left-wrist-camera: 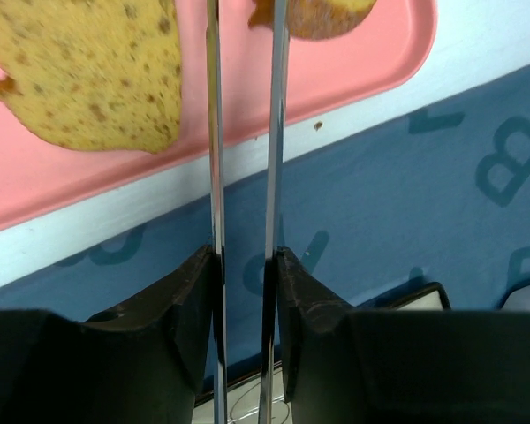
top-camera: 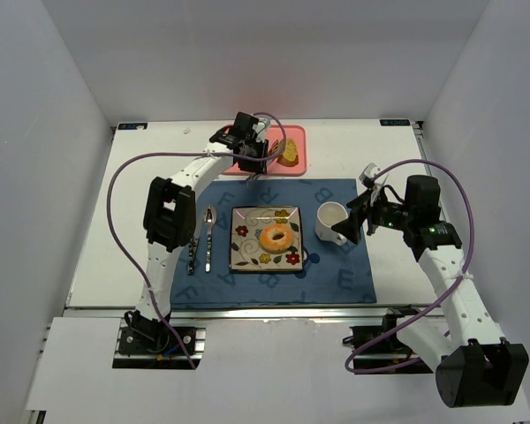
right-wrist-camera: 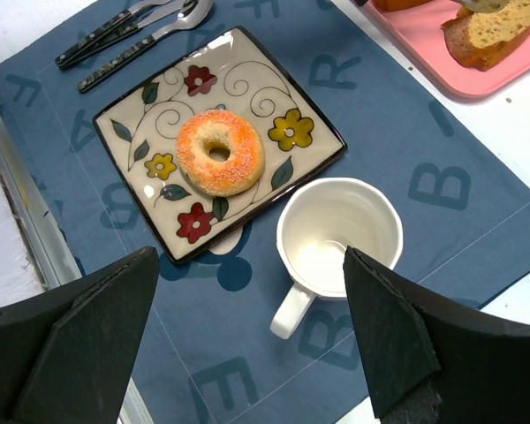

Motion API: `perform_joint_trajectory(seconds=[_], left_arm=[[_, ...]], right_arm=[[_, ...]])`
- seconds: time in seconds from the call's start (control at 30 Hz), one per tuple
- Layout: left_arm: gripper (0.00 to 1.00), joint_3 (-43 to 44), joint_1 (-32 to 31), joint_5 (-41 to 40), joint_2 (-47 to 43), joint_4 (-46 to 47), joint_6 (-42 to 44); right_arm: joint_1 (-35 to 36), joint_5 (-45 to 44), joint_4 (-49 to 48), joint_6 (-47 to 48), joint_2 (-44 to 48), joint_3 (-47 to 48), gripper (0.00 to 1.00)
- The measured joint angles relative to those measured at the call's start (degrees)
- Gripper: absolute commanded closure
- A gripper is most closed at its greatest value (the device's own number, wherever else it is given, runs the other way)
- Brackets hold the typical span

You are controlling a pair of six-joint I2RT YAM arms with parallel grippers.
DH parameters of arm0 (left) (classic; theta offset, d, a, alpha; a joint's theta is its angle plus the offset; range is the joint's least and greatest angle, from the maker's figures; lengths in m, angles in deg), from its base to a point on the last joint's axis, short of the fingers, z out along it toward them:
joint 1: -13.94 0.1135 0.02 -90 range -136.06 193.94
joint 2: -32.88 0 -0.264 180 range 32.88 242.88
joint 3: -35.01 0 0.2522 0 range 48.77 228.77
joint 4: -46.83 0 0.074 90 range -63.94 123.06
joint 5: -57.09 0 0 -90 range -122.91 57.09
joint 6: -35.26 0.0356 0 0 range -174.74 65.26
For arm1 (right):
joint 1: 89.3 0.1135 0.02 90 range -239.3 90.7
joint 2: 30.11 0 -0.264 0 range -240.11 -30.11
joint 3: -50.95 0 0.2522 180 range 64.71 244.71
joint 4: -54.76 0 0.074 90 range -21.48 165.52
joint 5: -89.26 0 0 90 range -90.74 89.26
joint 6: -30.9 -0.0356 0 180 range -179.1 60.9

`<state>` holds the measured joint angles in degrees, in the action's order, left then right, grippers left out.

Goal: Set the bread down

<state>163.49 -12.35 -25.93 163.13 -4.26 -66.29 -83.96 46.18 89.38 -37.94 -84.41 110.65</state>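
- The left end effector (top-camera: pixel 254 159) hangs over the near edge of a pink rectangular plastic tray (left-wrist-camera: pixel 353 71). The two thin metal arms of the tongs it holds are almost together, with only a narrow slot between them and nothing in it.
- A speckled golden-brown bread slice (left-wrist-camera: pixel 88 71) lies on the tray, just ahead and left of those arms. It is not touching them.
- A second browned bread piece (left-wrist-camera: pixel 314 13) sits on the tray, just ahead and right of the fingertips.
- The right end effector (right-wrist-camera: pixel 249 265) is spread wide and grips nothing.
- A white ceramic mug (right-wrist-camera: pixel 336 243) stands upright directly below it, between the two fingers and nearer the right-hand one.
- Ahead and left of the right end effector lies a glazed orange-gold bagel ring (right-wrist-camera: pixel 238 168). It rests in the middle of a square cream plate painted with flowers (right-wrist-camera: pixel 274 84).
- Beyond the plate, farther from the right end effector, lies cutlery: a silver spoon (top-camera: pixel 209 237) and dark-handled pieces (right-wrist-camera: pixel 97 40).
- The plate, mug and cutlery all sit on a dark blue lettered placemat (top-camera: pixel 336 274). The mat lies on the white table (top-camera: pixel 115 230).
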Motion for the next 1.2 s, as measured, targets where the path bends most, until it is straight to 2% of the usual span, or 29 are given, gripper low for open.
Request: perform_joint_trajectory(seconds=[0.17, 0.2, 0.3, 0.6, 0.83, 1.0, 1.2], left_arm=[[0.82, -1.1, -0.1, 1.4, 1.2, -0.9, 0.5], [0.89, -1.2, -0.1, 1.5, 1.4, -1.0, 0.6], [1.0, -1.6, -0.1, 1.9, 1.6, -1.3, 0.6], [1.0, 1.4, 0.1, 4.3, 1.2, -0.7, -2.4], [1.0, -0.5, 0.9, 6.2, -5.4, 2.9, -5.7], [1.0, -11.7, 1.4, 7.3, -17.5, 5.4, -6.0], [1.0, -36.1, 1.6, 8.3, -40.6, 3.7, -5.9]], right_arm=[[-0.1, 0.0, 0.0, 0.0, 0.0, 0.0, 0.11], [-0.1, 0.0, 0.0, 0.0, 0.0, 0.0, 0.11], [-0.2, 0.0, 0.0, 0.0, 0.0, 0.0, 0.11], [-0.5, 0.0, 0.0, 0.0, 0.0, 0.0, 0.11], [-0.7, 0.1, 0.0, -0.2, 1.1, 0.0, 0.11], [-0.8, 0.2, 0.0, -0.2, 1.6, 0.0, 0.11], [-0.9, 0.4, 0.0, -0.2, 1.9, 0.0, 0.11]])
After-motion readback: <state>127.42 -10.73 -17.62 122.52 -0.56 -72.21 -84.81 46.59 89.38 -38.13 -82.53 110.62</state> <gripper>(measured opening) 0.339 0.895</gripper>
